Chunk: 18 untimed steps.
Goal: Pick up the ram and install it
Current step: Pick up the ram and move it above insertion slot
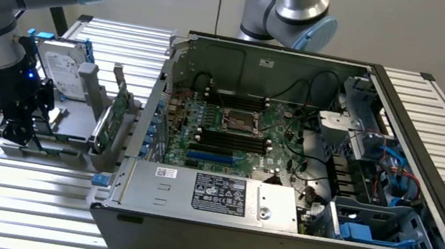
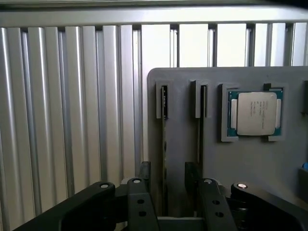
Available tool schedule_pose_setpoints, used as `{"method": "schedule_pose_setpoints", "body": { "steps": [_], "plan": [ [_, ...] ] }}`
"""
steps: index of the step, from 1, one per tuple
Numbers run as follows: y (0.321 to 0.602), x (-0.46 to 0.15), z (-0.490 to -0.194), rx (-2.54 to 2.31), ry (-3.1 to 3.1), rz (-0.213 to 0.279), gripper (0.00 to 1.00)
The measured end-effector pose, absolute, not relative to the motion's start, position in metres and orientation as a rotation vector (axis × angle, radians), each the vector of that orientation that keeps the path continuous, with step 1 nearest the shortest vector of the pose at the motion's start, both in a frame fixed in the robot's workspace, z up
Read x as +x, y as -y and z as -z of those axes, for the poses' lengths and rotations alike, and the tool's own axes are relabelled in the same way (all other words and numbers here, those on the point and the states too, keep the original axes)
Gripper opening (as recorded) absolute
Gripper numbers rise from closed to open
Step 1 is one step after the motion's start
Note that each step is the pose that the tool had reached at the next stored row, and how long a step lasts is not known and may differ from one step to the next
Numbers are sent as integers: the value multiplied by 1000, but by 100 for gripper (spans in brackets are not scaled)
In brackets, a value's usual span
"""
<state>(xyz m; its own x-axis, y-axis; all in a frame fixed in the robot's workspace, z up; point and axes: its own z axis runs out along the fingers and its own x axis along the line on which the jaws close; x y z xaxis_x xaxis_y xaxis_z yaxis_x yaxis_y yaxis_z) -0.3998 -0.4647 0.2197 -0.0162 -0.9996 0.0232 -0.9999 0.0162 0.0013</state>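
The ram [image 2: 164,144] stands on edge in a slot of the grey holder [image 2: 183,120], showing as a thin green-dark strip. My gripper [image 2: 168,192] is open and straddles it, one black finger [image 2: 144,175] on each side with a small gap to the stick. A second thin stick [image 2: 200,139] stands in the neighbouring slot, just outside the other finger. In the exterior view the gripper [image 1: 13,129] hangs low over the holder's end [image 1: 50,141], at the exterior view's left, beside the open computer case [image 1: 277,233]. The motherboard's black memory slots [image 1: 233,140] lie inside the case.
A processor chip [image 2: 255,113] sits in a pocket of the holder near the sticks. On the same rack stand a silver hard drive [image 1: 63,70] and a taller green card [image 1: 118,111]. The slatted metal table [image 1: 28,190] runs around the case. A second arm's base [image 1: 291,12] rises behind.
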Motion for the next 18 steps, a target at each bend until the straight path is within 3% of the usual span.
{"method": "schedule_pose_setpoints", "body": {
  "steps": [18],
  "plan": [
    [468, -405, -195, 2235, 2210, 2, 42]
  ]
}}
